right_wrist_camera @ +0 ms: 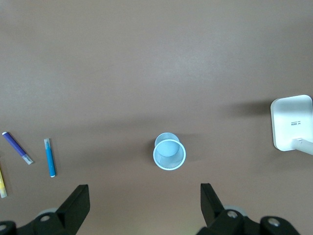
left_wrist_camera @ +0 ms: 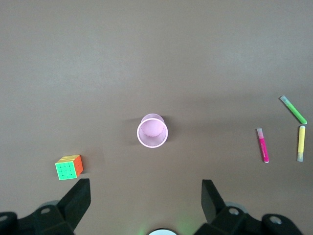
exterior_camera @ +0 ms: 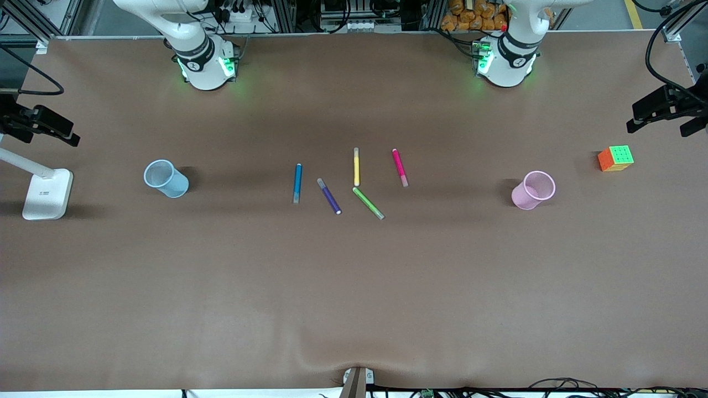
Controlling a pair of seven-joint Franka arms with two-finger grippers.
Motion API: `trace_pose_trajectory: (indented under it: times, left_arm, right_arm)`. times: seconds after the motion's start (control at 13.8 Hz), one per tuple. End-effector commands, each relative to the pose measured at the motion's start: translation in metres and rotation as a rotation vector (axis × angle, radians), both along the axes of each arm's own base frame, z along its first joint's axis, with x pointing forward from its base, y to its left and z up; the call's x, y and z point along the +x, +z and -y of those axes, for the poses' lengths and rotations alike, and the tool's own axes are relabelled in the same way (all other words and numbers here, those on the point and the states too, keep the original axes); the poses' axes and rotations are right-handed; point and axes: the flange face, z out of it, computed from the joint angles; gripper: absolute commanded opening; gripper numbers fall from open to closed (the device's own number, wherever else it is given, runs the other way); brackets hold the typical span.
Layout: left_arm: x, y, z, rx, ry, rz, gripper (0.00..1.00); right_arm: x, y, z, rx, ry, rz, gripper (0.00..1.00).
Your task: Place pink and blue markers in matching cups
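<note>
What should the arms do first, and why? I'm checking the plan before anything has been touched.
Probably the left gripper, open and high over the light pink translucent cup, should descend toward the magenta-pink marker, lying flat nearest that cup among the pens. The right gripper, open over the light blue translucent cup, could likewise go for the mid-blue marker.
</note>
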Motion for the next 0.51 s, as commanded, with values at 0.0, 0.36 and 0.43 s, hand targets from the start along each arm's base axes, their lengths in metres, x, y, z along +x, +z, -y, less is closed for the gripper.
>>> trace_pose_trajectory:
  times: [0.0, 0.36, 0.43]
  left_arm:
    - [-0.005, 0.008, -0.002, -0.019, -0.013, 0.000, 1.00]
    - [0.005, -0.016, 0.002, -0.014, -0.016, -0.053, 1.00]
    - [0.004, -0.022, 0.002, -0.014, -0.021, -0.079, 1.00]
  right_arm:
    - [0.002, 0.004, 0.002, -0.004, -0.014, 0.003, 1.00]
    - [0.002, 0.004, 0.002, -0.004, -0.014, 0.003, 1.00]
    - [0.002, 0.004, 0.002, -0.004, -0.014, 0.003, 1.00]
